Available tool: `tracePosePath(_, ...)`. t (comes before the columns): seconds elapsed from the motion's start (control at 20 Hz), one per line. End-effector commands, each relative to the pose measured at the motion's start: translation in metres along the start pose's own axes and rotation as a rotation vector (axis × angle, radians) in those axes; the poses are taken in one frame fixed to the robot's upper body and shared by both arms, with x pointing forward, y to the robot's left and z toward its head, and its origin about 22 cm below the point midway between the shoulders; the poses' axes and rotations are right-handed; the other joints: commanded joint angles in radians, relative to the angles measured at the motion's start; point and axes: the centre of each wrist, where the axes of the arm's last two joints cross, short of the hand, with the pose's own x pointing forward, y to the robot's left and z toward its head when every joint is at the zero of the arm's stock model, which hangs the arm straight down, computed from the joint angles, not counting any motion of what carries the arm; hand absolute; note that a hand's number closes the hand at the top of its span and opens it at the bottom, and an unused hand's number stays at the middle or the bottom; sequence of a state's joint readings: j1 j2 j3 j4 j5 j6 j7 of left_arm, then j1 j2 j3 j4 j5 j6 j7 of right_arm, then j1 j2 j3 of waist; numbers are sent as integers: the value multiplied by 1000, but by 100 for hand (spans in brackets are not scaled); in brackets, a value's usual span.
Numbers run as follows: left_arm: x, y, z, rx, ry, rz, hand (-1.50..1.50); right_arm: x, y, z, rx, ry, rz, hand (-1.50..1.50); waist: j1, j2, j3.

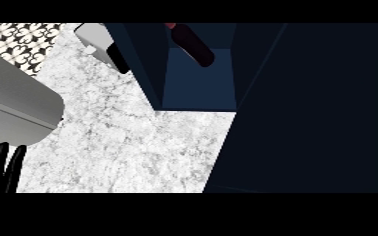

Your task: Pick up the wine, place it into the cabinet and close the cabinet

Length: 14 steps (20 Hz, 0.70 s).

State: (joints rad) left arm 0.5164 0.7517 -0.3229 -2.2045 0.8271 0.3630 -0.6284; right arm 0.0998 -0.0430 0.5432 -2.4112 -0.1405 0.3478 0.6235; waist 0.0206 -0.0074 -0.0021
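Light falls evenly on the pale marble counter (pixel 125 140), which reads bright and free of glare. The dark blue cabinet (pixel 295 120) at the right stays very dim, its open inside (pixel 198 82) only slightly lighter (a muted blue). The bottle (pixel 193 45) there is dull and shaded. Edges look soft, and no clear cast shadows show on the counter.

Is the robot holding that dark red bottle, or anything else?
No. The wine bottle lies alone inside the cabinet. The left hand holds nothing; the right hand is unseen.
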Motion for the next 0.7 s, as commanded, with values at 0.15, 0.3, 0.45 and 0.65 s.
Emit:
tracePosePath(0.15, 30, 34, 0, -23, -22, -24, -150, 23, 33, -35, -21, -49, 123, 150, 12, -1, -1)
tracePosePath(0.3, 29, 39, 5, -11, -23, -6, -150, 22, 43, -59, -14, -83, 195, 150, 7, 2, 0)
tracePosePath(0.45, 46, 56, 0, -35, -6, -13, -150, 28, 45, -77, -53, -59, 209, 150, 16, 2, 0)
tracePosePath(0.65, 60, 56, 2, -62, -3, 7, -150, 23, 41, -116, -108, -47, 200, 150, 25, 4, 1)
